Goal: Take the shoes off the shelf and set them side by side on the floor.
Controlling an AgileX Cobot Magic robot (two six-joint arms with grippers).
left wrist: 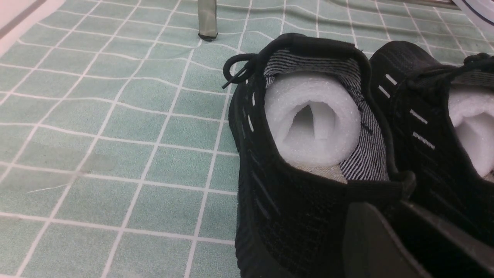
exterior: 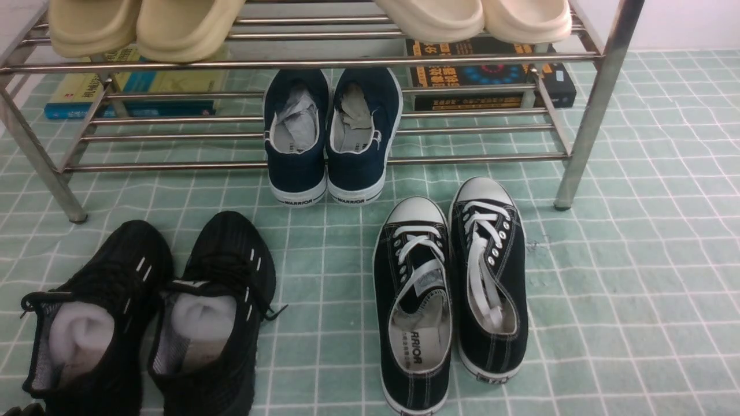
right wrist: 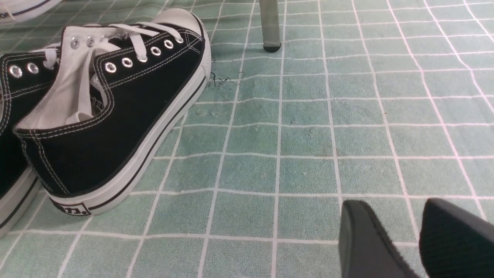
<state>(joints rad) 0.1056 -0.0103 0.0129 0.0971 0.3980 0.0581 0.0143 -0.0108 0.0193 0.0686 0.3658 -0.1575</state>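
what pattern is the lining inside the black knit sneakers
Fine black-and-white stripes on the lining around the white foam stuffing; clearest in the left wrist view.

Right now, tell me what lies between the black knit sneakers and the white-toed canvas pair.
Only bare floor between the knit sneakers and the canvas pair, seen in the front view.

The black knit shoes [exterior: 150, 315] stand upright on the pale green gridded floor [exterior: 624, 300], side by side and touching along their inner sides, heels toward the robot and toes toward the silver tube shelf [exterior: 324, 164], near its left front leg. Each shows small white dash marks, black laces and a roll of white foam stuffed in its opening (striped lining shows in the left wrist view).
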